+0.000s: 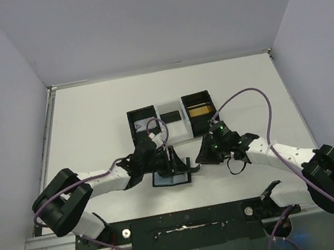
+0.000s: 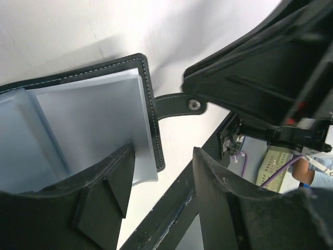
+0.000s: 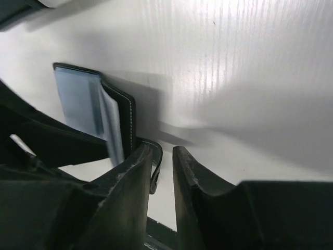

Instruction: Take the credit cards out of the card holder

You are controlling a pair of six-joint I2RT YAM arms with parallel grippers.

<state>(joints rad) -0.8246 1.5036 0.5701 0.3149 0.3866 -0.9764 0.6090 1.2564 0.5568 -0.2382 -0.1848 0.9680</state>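
The black card holder (image 1: 171, 177) lies spread open on the white table, blue-grey pockets up (image 2: 93, 109). A pale grey-blue plastic pocket lies inside its stitched edge and also shows in the right wrist view (image 3: 112, 130). My left gripper (image 1: 173, 159) stands open over the holder's right half (image 2: 164, 153), one finger on the pocket, the other off the edge. My right gripper (image 1: 204, 157) sits at the closing tab (image 2: 177, 103). Its jaws are slightly apart (image 3: 162, 150), and the tab (image 3: 156, 166) curls against one finger with a gap to the other.
Behind the holder stands a row of boxes: a black one at left (image 1: 143, 126), a white middle section (image 1: 174, 130) with a small black rectangle (image 1: 171, 116), and a black one at right holding a gold-tan rectangle (image 1: 200, 110). The table's black front rail (image 2: 171, 208) runs just below the holder.
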